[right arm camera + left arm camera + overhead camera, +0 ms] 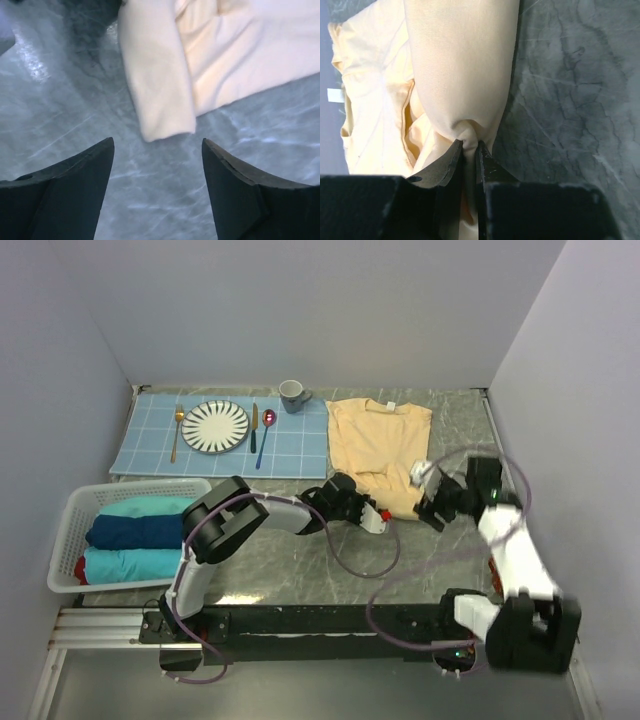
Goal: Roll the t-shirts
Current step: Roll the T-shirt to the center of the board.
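A pale yellow t-shirt (380,435) lies on the grey table right of centre, its near part rolled into a tube (465,65). My left gripper (468,145) is shut on the left end of that roll, with cloth pinched between its fingers; in the top view it sits at the shirt's near left corner (380,514). My right gripper (157,142) stands open just off the roll's right end (160,95), with bare table between its fingers. In the top view it is at the shirt's near right corner (424,495). Rolled teal (145,506) and navy (135,531) t-shirts lie in a basket.
The white basket (70,515) stands at the near left. A light blue grid placemat (290,450) at the back carries a plate (215,426), cutlery and a grey mug (293,395). Walls close the table on three sides.
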`<state>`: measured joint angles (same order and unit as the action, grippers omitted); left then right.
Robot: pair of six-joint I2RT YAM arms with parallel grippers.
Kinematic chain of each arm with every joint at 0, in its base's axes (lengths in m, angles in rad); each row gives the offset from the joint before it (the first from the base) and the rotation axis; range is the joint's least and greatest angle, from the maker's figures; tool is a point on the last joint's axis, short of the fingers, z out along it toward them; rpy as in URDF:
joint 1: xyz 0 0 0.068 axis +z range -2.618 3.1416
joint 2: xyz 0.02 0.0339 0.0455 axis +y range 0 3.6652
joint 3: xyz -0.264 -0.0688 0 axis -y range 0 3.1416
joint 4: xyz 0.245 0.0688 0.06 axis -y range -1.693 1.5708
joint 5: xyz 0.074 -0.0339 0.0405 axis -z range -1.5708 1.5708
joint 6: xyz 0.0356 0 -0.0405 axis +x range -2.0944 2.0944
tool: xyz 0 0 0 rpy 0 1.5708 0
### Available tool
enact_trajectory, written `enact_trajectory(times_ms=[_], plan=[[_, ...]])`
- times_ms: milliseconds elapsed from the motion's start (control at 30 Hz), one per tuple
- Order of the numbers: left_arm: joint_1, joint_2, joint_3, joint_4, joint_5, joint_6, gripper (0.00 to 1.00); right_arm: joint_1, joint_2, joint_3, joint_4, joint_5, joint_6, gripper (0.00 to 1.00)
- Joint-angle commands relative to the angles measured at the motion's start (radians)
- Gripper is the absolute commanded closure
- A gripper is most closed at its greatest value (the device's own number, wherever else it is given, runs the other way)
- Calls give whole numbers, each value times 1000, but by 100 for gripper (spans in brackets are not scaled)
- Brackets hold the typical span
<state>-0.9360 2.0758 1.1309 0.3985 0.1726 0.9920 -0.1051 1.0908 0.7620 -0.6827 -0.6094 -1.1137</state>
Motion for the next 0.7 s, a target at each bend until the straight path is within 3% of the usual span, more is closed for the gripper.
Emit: enact_trajectory(times_ms=[0,100,233,500,667], plan=[[16,3,-2,-236,50,-70,83,82,-301,-315,446,48,-153,10],[20,-5,0,-245,59,-82,83,140,-438,-496,577,71,-245,7],[20,-13,7,-256,73,-96,83,241,-476,-634,678,121,-317,7],[25,-36,12,-289,116,-102,83,309,-192,-693,1034,264,-362,10],[34,-45,12,-306,146,-116,83,311,31,-659,1175,332,-393,22]])
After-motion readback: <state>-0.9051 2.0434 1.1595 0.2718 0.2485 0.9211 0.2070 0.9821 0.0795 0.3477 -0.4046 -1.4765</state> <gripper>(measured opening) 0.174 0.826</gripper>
